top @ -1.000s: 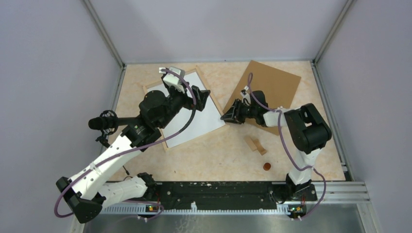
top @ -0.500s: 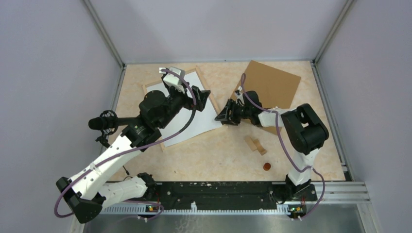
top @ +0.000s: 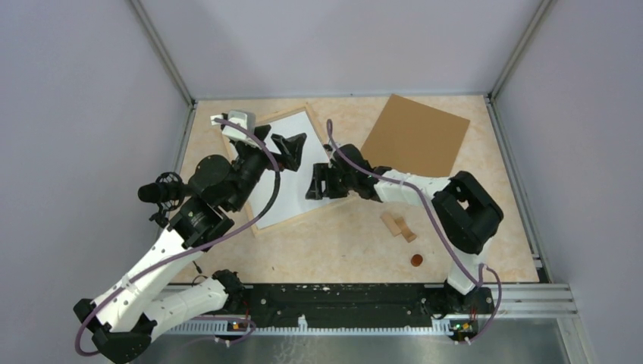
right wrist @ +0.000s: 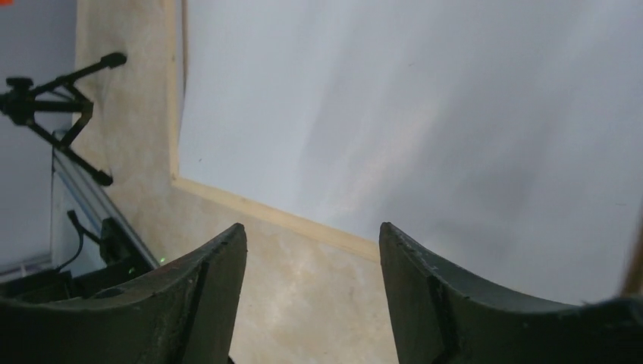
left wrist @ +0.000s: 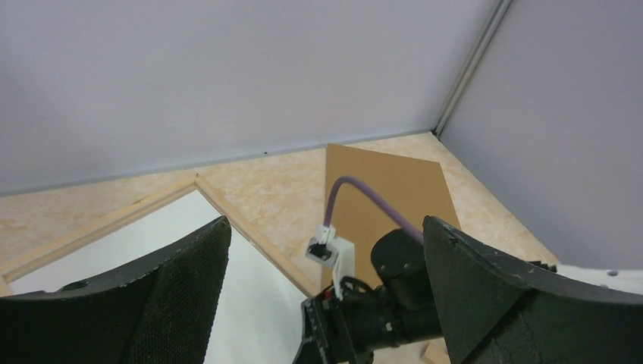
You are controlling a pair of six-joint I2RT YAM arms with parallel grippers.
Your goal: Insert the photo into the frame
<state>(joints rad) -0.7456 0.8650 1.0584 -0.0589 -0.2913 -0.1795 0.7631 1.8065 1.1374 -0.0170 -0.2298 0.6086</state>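
A plain brown board lies flat at the back right; it also shows in the left wrist view (left wrist: 383, 189). The frame (top: 315, 125) of pale slats lies at the back left with the photo, a white sheet (top: 280, 189), inside it. My left gripper (top: 284, 148) is open and empty above the sheet's far part (left wrist: 326, 296). My right gripper (top: 312, 183) is open and empty, low at the sheet's right edge. In the right wrist view its fingers (right wrist: 311, 303) straddle bare table next to a frame slat (right wrist: 273, 216) and the sheet (right wrist: 417, 114).
Small wooden blocks (top: 398, 225) and a small brown disc (top: 415, 260) lie on the table at the near right. A black stand (top: 159, 193) sits at the left edge. Grey walls close the back and sides.
The white sheet has slid up and left, from sticking out of the frame to lying within it. My right gripper moved left with it, off the brown board. My left arm drew back left.
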